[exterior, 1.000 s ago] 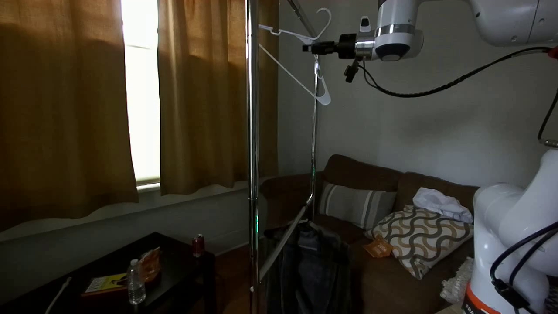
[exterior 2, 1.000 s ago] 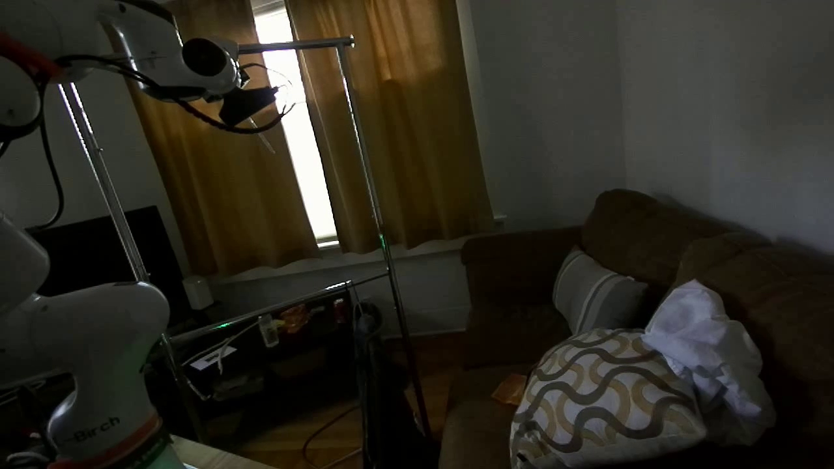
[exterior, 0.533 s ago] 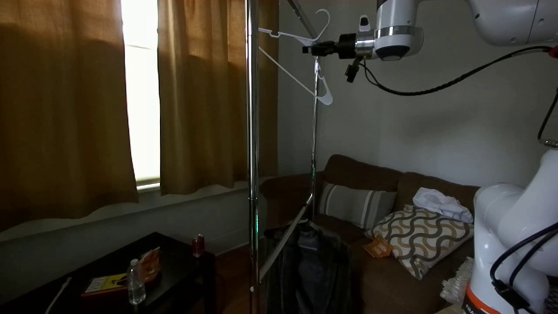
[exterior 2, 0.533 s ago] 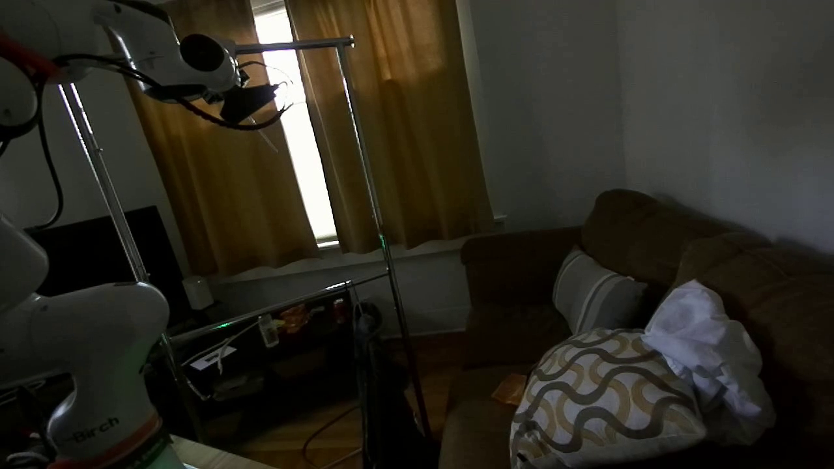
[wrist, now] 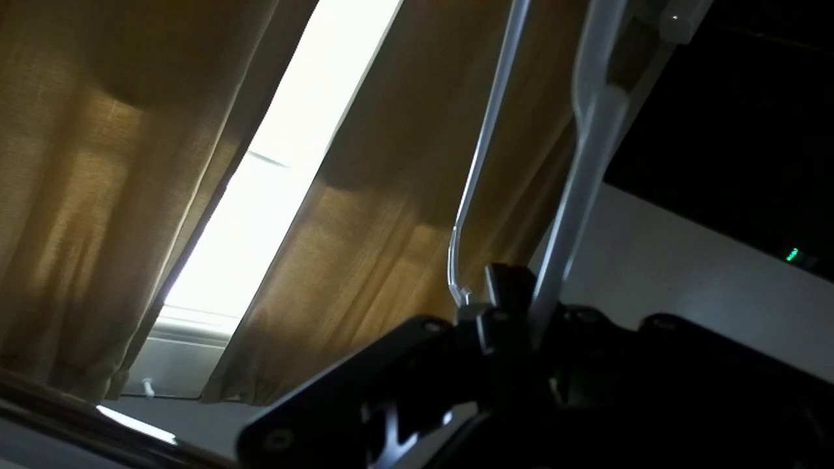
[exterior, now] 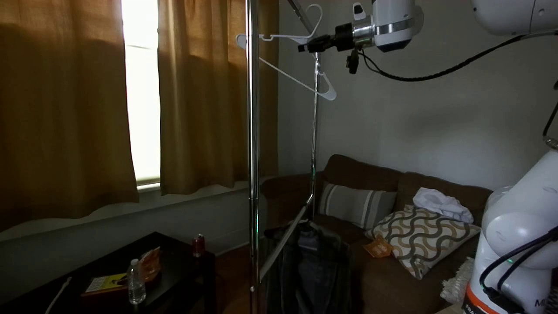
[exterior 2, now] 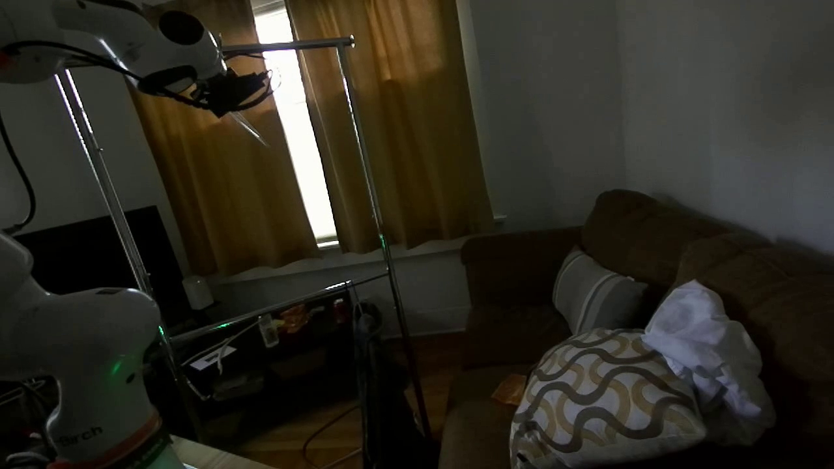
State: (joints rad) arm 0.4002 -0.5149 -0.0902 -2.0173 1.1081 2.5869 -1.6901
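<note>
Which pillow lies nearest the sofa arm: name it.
The striped pillow, grey with straight pale bands; the wavy pillow lies farther from the sofa arm.

Premises: private home, apparently the living room.
Sofa [exterior 2: 638,225]: brown, upholstered, bearing a striped cushion [exterior 2: 596,296] and a wave-patterned cushion [exterior 2: 606,397].
Window [exterior: 143,96]: bright, hung with ochre fabric curtains [exterior: 200,100].
Low table [exterior: 170,247]: dark finish; red drinks can [exterior: 198,246] and clear plastic bottle [exterior: 136,285] standing on top.
Clothes rack [exterior: 253,152]: chrome tubing, set up in the room near the sofa, dark garment [exterior: 322,264] hung low on it.
Floor [exterior 2: 433,352]: wood, seen between rack and sofa.
</note>
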